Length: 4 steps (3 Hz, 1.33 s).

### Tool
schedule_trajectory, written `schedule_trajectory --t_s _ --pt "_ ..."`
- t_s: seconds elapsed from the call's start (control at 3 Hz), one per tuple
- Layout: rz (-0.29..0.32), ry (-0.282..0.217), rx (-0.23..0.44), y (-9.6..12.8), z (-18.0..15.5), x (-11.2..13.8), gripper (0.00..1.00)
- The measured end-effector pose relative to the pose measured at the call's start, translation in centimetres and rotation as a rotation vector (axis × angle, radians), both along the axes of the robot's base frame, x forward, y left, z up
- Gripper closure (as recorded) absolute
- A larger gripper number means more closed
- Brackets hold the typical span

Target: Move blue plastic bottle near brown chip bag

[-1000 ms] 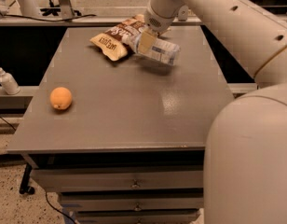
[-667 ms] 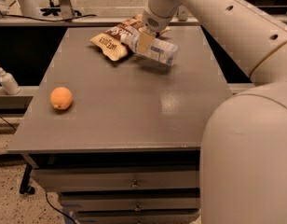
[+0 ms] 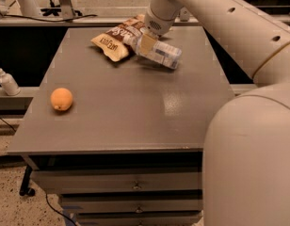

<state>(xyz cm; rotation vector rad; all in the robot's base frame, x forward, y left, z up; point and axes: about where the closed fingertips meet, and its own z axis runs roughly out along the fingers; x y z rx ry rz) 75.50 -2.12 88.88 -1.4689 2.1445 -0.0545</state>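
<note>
- The blue plastic bottle (image 3: 164, 54) is clear, bluish plastic with a pale blue-white label round its body. It lies tilted on its side at the far side of the worktop (image 3: 135, 112), with a shadow just under it.
- Its neck end points toward the brown chip bag (image 3: 116, 40), and the two are touching or very nearly so; I cannot tell which.
- The claw (image 3: 146, 42) is clenched across the bottle's neck end, with one tan finger pad lying on the plastic. The big white arm (image 3: 220, 18) reaches in from the right.
- The bag is crinkled and dark brown with tan-yellow ends, and it lies flat just left of the bottle.
- Counted: one bottle, one chip bag and one orange fruit (image 3: 61, 99), which sits alone near the worktop's left edge, well apart from the others.
- One small white pump bottle (image 3: 6, 81) stands off the worktop, on a ledge at the left.
- Three drawer fronts (image 3: 116, 180) show below the worktop.
- The bag carries white lettering, but I cannot make out the words, and nothing on the bottle's label is readable.
</note>
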Motion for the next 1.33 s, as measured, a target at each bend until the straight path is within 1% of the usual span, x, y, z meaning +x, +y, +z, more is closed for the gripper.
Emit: schedule_trajectory --t_s 0.33,1.0,1.33 --pt "-0.001 0.006 -0.002 -0.1 -0.3 -0.3 0.00" --pt "-0.015 0.022 -0.008 -1.1 -1.3 -1.3 0.00" --pt "-0.027 0.025 -0.008 -2.0 -1.5 -1.7 0.00"
